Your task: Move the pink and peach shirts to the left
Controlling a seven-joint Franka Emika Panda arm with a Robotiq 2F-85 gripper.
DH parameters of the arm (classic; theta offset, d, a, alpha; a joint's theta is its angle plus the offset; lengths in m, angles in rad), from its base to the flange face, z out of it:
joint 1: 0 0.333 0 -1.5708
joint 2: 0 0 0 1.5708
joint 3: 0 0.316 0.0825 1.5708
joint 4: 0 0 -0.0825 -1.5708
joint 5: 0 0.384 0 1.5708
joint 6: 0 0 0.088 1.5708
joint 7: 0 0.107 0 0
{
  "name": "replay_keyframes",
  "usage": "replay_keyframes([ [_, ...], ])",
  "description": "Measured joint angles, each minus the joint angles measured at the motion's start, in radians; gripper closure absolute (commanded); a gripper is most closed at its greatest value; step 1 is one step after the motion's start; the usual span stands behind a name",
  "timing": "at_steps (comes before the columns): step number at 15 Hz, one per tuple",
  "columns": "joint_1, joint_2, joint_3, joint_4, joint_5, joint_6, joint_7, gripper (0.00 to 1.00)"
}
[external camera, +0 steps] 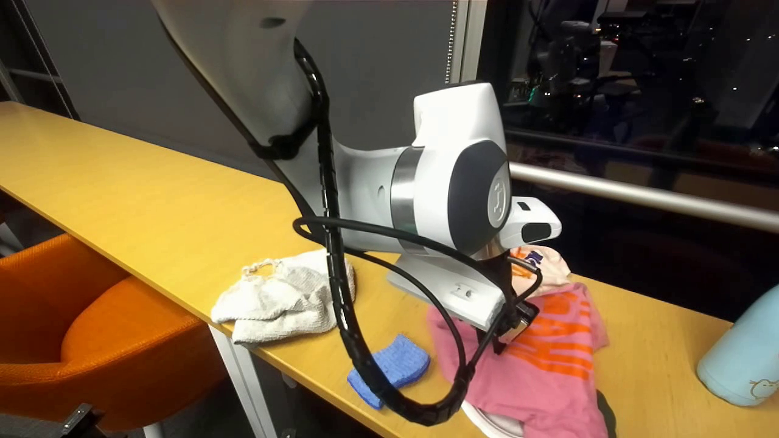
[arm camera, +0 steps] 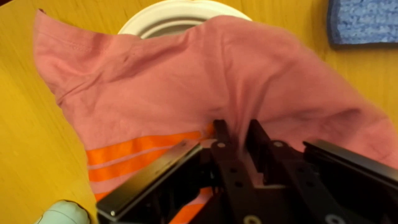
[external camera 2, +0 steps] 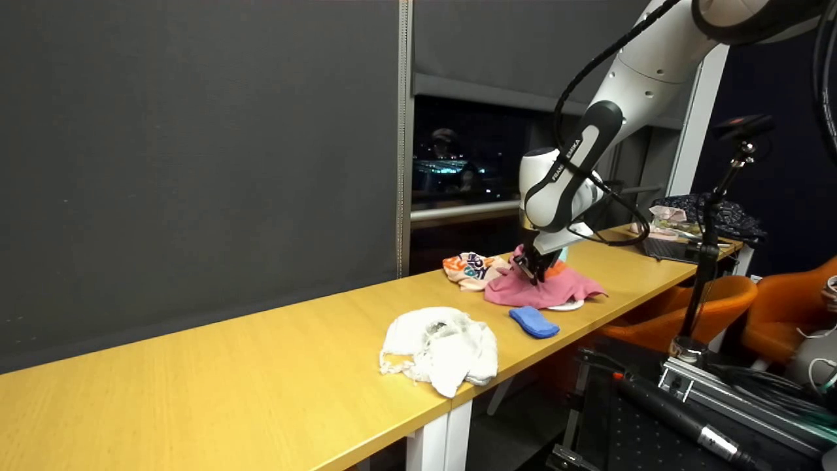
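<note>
Wrist view: your gripper (arm camera: 238,124) is clenched on the pink shirt (arm camera: 161,93). The fingers (arm camera: 258,134) stand close together with a ridge of fabric pinched between them, and folds fan out from the tips. The exterior views do not settle the grip for you; the tips are too small there.

Pink shirt: spread on the table (external camera 2: 261,366), toward the right of the group. You read its orange print (external camera: 551,340) best in an exterior view.

Peach shirt (external camera 2: 474,269): left of the pink one and toward the far edge, dark and orange lettering up. Both exterior views give it to you; it lies outside the wrist view.

White dish (arm camera: 186,7): partly under the near side of the pink shirt. The wrist view gives you its ridged rim, the exterior views only slivers. Plate or bowl, cannot tell.

Blue sponge (external camera: 389,368): near side, left of the dish; in all three views.

White cloth (external camera 2: 435,347): crumpled, left of the sponge, by the near edge; exterior views only.

Light-blue bottle (external camera: 745,359): right of the pink shirt, apart from it. An exterior view shows you the small drawing on its side; the wrist view catches just one end.
</note>
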Motion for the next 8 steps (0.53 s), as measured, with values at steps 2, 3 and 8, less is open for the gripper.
replay_keyframes([
  [2, 0.007, -0.005, -0.005, 0.000, 0.005, 0.000, 0.000, 1.00],
  [3, 0.012, -0.009, -0.007, 0.000, 0.005, 0.000, 0.000, 0.99],
  [8, 0.062, -0.054, -0.033, 0.015, 0.004, -0.002, 0.005, 0.99],
])
